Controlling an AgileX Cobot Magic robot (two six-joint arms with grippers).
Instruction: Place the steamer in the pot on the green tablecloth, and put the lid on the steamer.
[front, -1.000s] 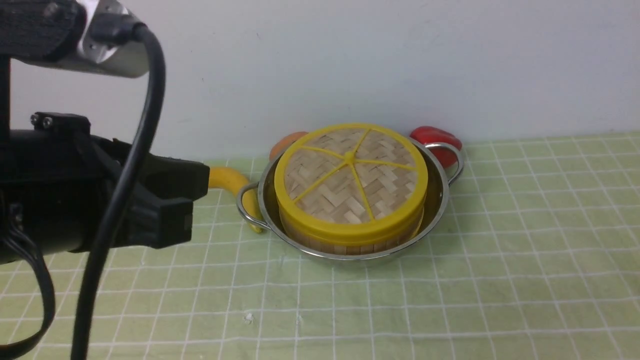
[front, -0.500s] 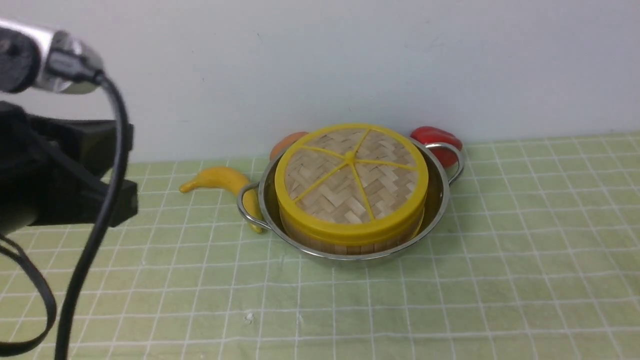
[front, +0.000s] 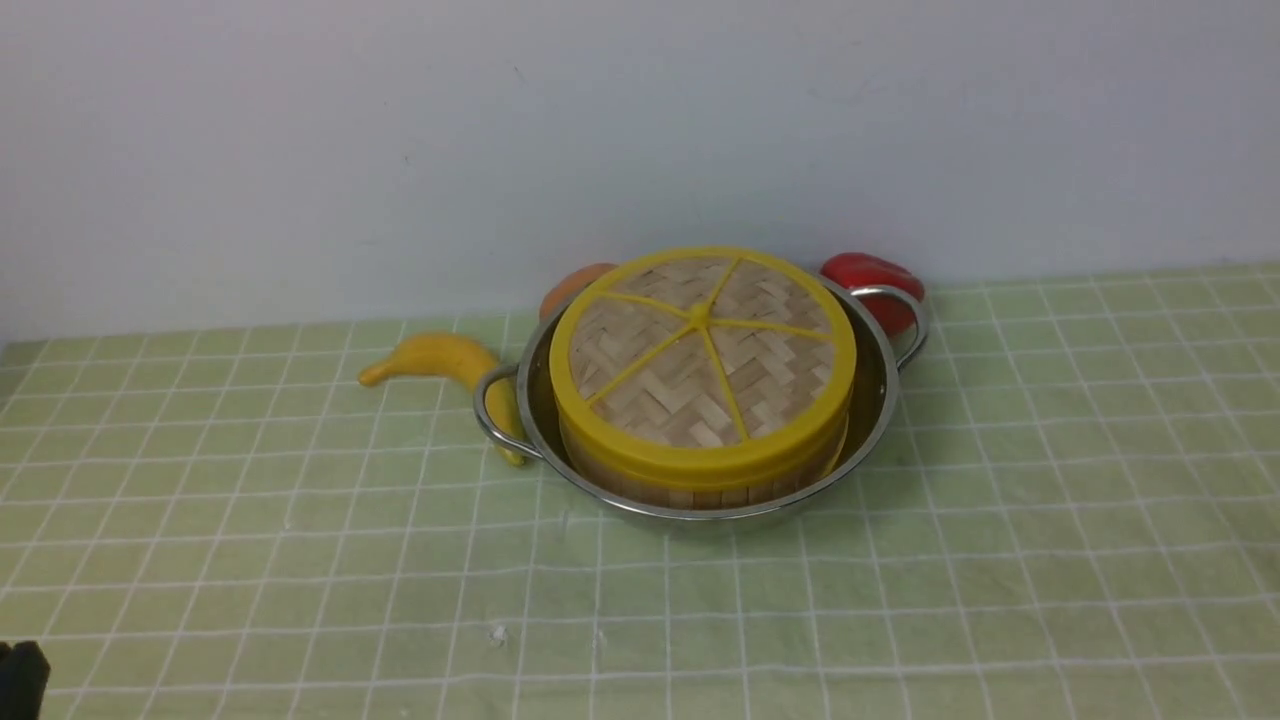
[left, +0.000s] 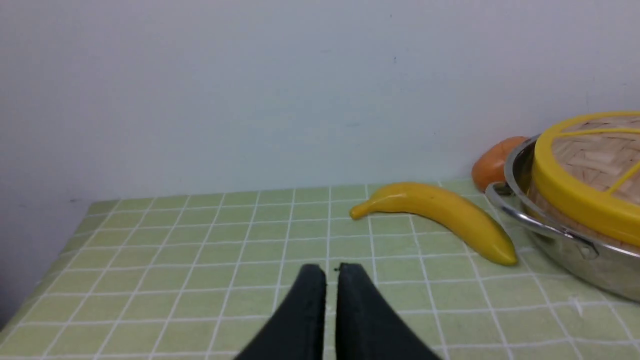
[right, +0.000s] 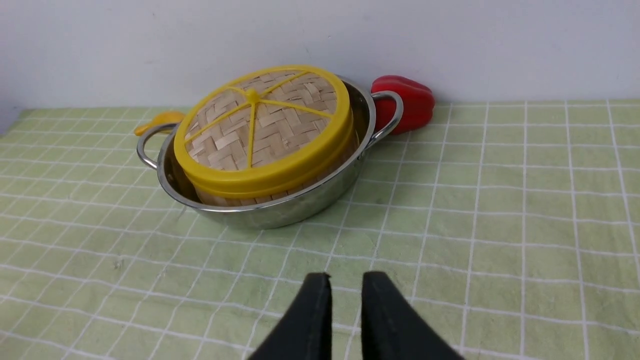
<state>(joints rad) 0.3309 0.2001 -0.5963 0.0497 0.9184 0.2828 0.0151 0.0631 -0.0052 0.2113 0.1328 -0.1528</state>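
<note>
The pot (front: 880, 400) stands on the green tablecloth (front: 1000, 550) near the back wall. The steamer (front: 690, 490) sits inside it, and only its bamboo wall shows. The lid (front: 702, 350) lies flat on top of the steamer and hides its contents. My left gripper (left: 332, 270) is shut and empty, well above the cloth, well left of the pot (left: 575, 250). My right gripper (right: 346, 277) is part open and empty, with a thin gap between its fingers. It is over the cloth, in front of the pot (right: 280, 210) and apart from it. The front view shows only a bit of my left gripper's fingers.
A yellow banana (front: 440, 355) lies against the pot's left handle. An orange fruit (front: 570, 285) and a red pepper (front: 870, 275) lie behind the pot by the wall. A black bit of my left gripper shows at the lower left corner.
My left arm has drawn back to the left and down, nearly out of the front view, uncovering the banana. The pot, steamer and lid have not moved.
</note>
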